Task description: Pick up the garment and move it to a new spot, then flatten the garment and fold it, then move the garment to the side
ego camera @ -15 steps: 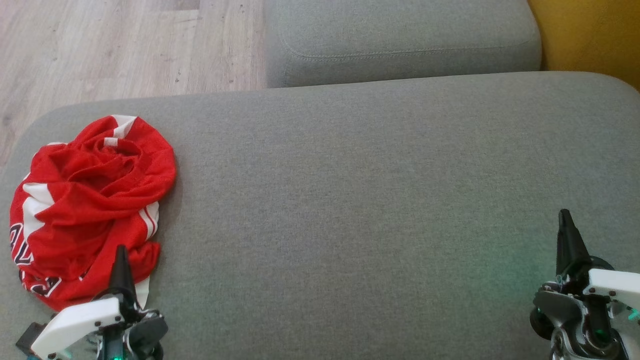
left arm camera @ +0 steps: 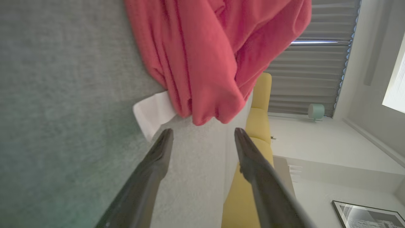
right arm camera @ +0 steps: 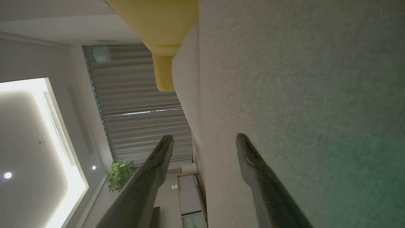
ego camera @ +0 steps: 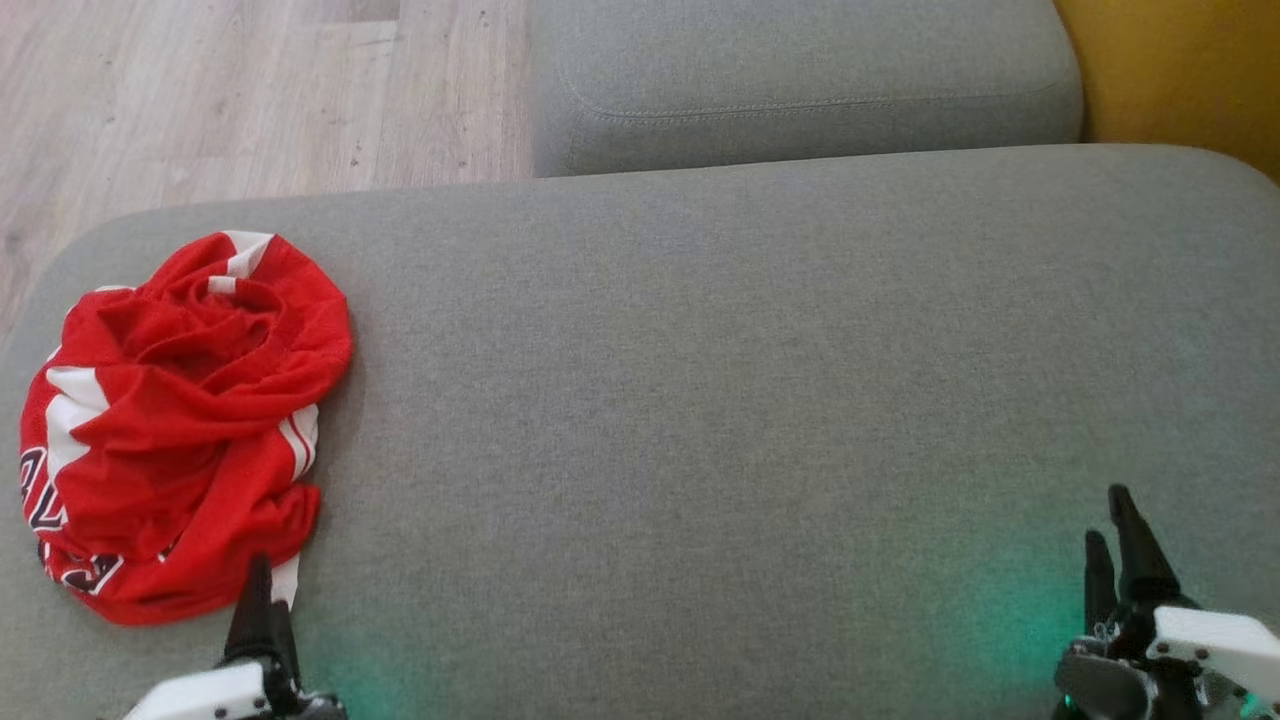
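Note:
The garment [ego camera: 175,420] is a red jersey with white stripes and dark lettering, crumpled in a heap at the left end of the grey sofa cushion [ego camera: 720,400]. In the left wrist view its red folds [left arm camera: 205,57] and a white strip hang just past my fingertips. My left gripper [ego camera: 262,595] sits at the lower left, at the heap's near edge, open and holding nothing [left arm camera: 202,134]. At the lower right my right gripper [ego camera: 1108,515] stands open over bare cushion [right arm camera: 204,139], far from the garment.
A second grey cushion [ego camera: 800,80] lies beyond the far edge. Wooden floor [ego camera: 220,90] shows at the upper left and a yellow seat [ego camera: 1180,70] at the upper right. The cushion's left edge is close to the garment.
Both grippers have drawn back toward the bottom of the head view. The left fingertip still overlaps the garment. The garment has not moved.

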Tool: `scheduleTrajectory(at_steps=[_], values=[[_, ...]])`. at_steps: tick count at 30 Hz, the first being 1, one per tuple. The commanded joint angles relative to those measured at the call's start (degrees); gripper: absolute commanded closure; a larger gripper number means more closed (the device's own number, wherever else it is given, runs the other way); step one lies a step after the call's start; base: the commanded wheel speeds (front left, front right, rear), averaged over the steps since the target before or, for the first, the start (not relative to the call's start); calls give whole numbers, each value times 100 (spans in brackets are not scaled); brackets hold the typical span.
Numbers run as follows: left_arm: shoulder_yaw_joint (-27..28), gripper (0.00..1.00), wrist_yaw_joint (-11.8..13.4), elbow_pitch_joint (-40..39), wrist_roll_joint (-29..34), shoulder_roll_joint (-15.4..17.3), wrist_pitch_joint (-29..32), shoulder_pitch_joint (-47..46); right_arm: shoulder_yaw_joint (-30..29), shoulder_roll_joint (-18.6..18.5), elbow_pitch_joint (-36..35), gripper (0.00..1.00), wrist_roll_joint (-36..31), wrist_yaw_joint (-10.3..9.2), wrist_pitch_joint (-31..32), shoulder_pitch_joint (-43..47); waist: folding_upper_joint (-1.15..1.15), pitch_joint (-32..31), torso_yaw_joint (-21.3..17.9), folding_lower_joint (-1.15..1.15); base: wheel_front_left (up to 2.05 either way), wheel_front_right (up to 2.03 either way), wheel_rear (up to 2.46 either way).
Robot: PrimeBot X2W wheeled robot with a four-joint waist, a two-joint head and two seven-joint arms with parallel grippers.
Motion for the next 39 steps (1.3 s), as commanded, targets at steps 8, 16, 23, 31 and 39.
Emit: scheduleTrajectory(at_steps=[8, 16, 23, 31, 39], values=[[-89, 0, -2, -255, 320, 20, -166, -173, 171, -25, -243, 0, -248, 4, -170, -182, 0, -43, -4, 0, 0, 0, 0], [-168, 0, 82, -474, 972, 22, -302, -136, 161, -20, -266, 0, -960, 7, -305, -168, 0, -75, 1, 0, 0, 0, 0], [-344, 0, 265, -668, 1779, 24, -438, -100, 334, -23, -428, 0, -1726, 10, -441, -115, 0, -113, 14, 0, 0, 0, 0], [-498, 0, 383, -795, 2315, 26, -558, -81, 533, -26, -566, 0, -2382, 12, -559, -76, 0, -147, 28, 0, 0, 0, 0], [-636, 0, 511, -907, 2880, 28, -694, -38, 694, -29, -661, 0, -3029, 15, -694, -48, 0, -190, 7, 0, 0, 0, 0]])
